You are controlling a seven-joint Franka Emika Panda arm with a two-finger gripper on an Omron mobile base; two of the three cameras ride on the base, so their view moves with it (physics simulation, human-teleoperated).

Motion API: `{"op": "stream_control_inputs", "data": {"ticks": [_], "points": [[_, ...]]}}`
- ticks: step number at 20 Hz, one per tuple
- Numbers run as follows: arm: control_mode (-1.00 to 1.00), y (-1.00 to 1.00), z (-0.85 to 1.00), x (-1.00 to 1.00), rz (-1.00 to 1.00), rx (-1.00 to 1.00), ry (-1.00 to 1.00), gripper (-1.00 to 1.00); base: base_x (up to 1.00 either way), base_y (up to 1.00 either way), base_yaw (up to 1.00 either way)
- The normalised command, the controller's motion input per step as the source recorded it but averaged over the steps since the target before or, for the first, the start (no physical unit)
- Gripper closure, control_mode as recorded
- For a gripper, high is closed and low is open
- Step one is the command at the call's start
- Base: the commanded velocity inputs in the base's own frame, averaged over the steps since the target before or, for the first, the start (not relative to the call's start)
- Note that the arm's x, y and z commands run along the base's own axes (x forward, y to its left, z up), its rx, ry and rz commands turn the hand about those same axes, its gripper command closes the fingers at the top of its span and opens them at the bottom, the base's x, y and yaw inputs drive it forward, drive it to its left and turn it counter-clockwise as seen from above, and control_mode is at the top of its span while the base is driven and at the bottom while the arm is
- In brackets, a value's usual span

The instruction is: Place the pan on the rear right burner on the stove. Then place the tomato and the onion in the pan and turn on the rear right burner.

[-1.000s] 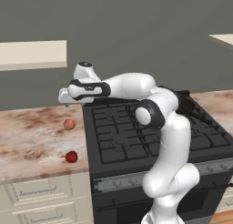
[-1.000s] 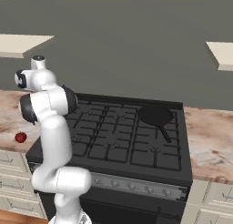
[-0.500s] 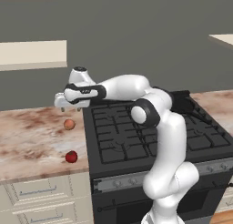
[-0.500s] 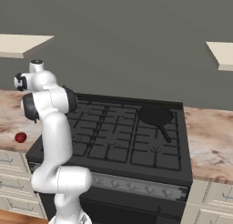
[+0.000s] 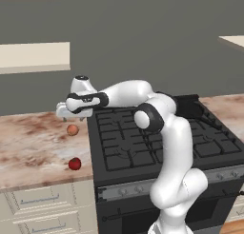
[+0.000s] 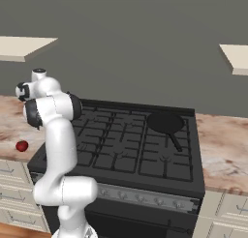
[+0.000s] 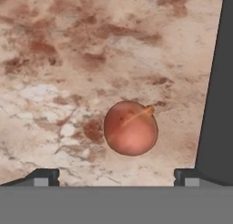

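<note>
The black pan (image 6: 166, 123) sits flat on the rear right burner (image 6: 169, 117) of the big black stove (image 6: 121, 150), handle toward the front. The orange-tan onion (image 5: 72, 130) and the shiny red tomato (image 5: 74, 163) lie apart on the counter (image 5: 33, 147), left of the stove.

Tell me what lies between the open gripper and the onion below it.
Nothing. In the hand view the onion sits on bare marble counter between the fingertips, with only open space between. The left base view shows the gripper hovering above it.
</note>
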Motion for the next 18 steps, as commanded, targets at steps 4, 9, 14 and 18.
{"op": "stream_control_inputs", "data": {"ticks": [4, 9, 14, 18], "points": [[-1.0, -0.01, 0.0, 0.19, 0.0, -0.06, 0.0, -1.0, 0.0, 0.0, 0.0], [-1.0, 0.0, 0.0, 0.14, 0.0, -0.05, 0.0, -1.0, 0.0, 0.0, 0.0], [-1.0, 0.0, -0.17, 0.0, 0.0, 0.0, 0.0, -1.0, 0.0, 0.0, 0.0], [-1.0, 0.02, -0.27, 0.0, 0.0, 0.0, 0.0, -1.0, 0.0, 0.0, 0.0]]}}
